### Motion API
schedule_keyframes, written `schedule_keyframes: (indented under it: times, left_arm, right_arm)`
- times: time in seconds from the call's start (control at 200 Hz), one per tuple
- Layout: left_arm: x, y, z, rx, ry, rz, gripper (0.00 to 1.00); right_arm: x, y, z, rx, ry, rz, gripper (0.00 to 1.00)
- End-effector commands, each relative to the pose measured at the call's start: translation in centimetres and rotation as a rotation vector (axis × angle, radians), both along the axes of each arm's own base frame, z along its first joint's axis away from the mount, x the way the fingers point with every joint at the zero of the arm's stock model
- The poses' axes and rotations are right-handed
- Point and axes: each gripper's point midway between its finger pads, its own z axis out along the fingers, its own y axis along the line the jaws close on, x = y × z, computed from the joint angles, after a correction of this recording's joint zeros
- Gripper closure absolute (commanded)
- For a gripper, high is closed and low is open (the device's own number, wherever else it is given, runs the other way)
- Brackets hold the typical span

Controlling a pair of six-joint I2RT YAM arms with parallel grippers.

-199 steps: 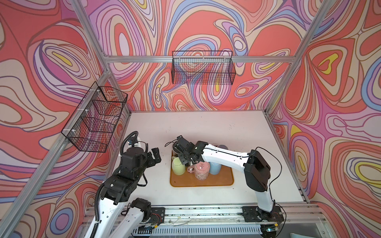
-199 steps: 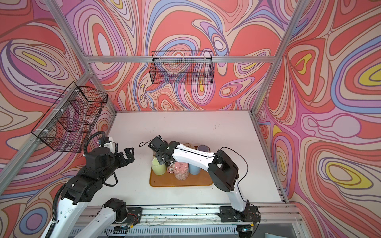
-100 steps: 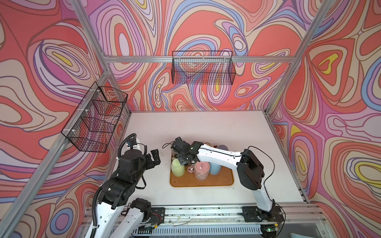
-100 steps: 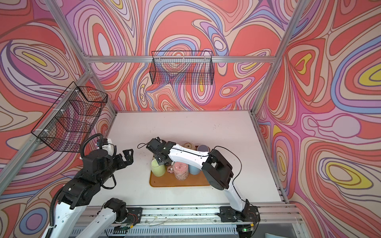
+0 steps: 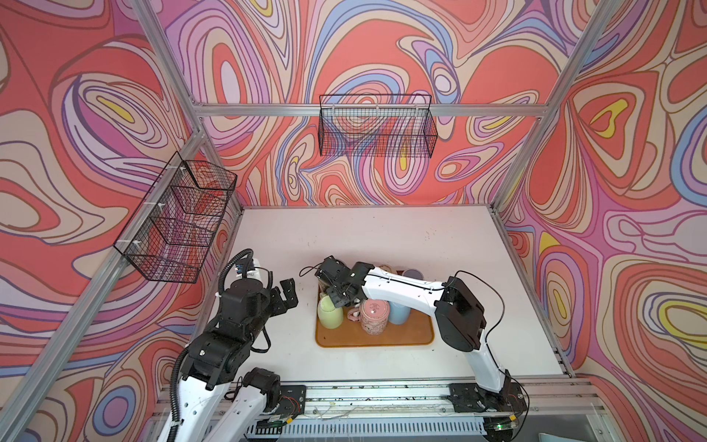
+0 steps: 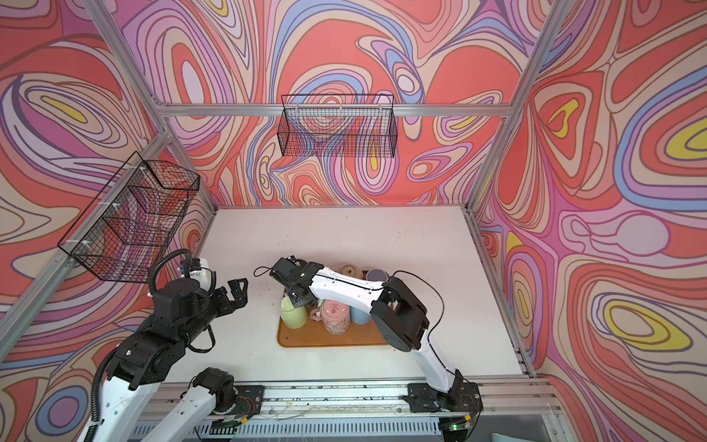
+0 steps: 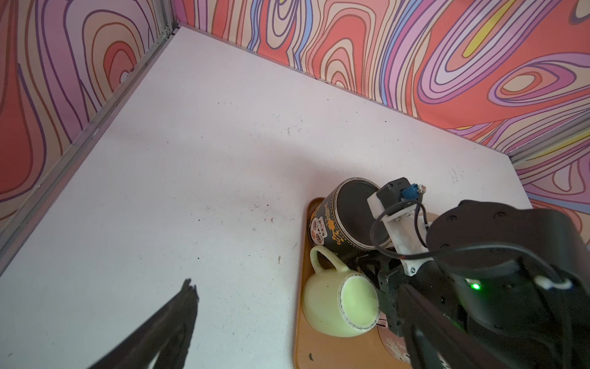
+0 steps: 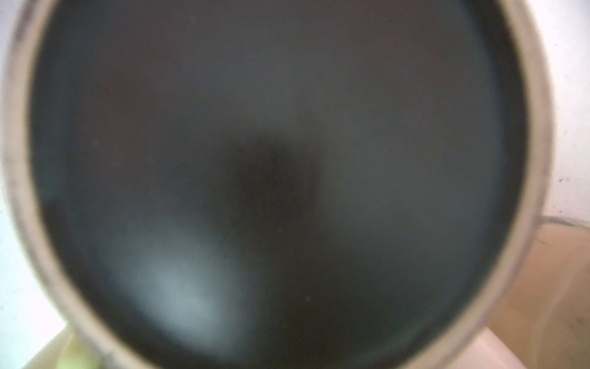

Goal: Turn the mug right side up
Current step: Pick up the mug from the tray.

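We see a black mug (image 7: 332,220) with gold ornament at a corner of the orange tray (image 7: 338,351), a pale green mug (image 7: 335,303) just beside it on the tray. The right arm (image 7: 510,271) hides the tray's other side.

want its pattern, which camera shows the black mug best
Left wrist: the black mug shows its gold-patterned side clearly. Right wrist: only a blurred dark circle. In both top views the right arm mostly hides it.

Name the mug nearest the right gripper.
The black mug with gold patterns, next to the pale green mug; every other mug on the tray is light-coloured.
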Motion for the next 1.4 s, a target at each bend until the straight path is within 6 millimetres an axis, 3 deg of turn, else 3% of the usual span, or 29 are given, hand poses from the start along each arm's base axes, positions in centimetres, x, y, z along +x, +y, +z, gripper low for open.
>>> schedule_keyframes:
  times: [0.0,0.561,0.977,1.072,1.157,1.187,1.212,1.397]
  left_arm:
    - [-0.6,0.1,0.1,0.000,0.007,-0.002,0.00]
    - [-0.4,-0.8,0.5,-0.043,-0.003,-0.034,0.00]
    - [0.2,-1.6,0.7,-0.063,-0.007,-0.065,0.00]
    - [0.4,-2.8,0.8,-0.091,-0.008,-0.119,0.00]
    - [0.9,-5.0,1.4,-0.166,-0.014,-0.211,0.05]
    - [1.1,-5.6,1.7,-0.190,-0.021,-0.235,0.05]
    - [1.2,-6.1,1.8,-0.207,-0.027,-0.253,0.05]
    - [1.6,-9.4,3.4,-0.315,-0.107,-0.422,0.08]
  right_arm:
    - [1.3,0.6,1.0,0.030,-0.046,-0.011,1.00]
    - [1.7,1.9,10.0,0.222,-0.127,0.021,1.00]
    - [2.6,0.4,14.8,0.418,-0.093,-0.005,1.00]
    - [2.8,-0.4,16.4,0.489,-0.090,0.002,1.00]
    - [3.0,-1.1,18.3,0.586,-0.085,0.021,1.00]
    - [3.2,-1.4,18.1,0.599,-0.077,0.018,1.00]
    - [3.1,-2.0,19.6,0.631,-0.094,0.019,1.00]
    - [3.5,-4.9,22.0,0.724,-0.122,0.022,1.00]
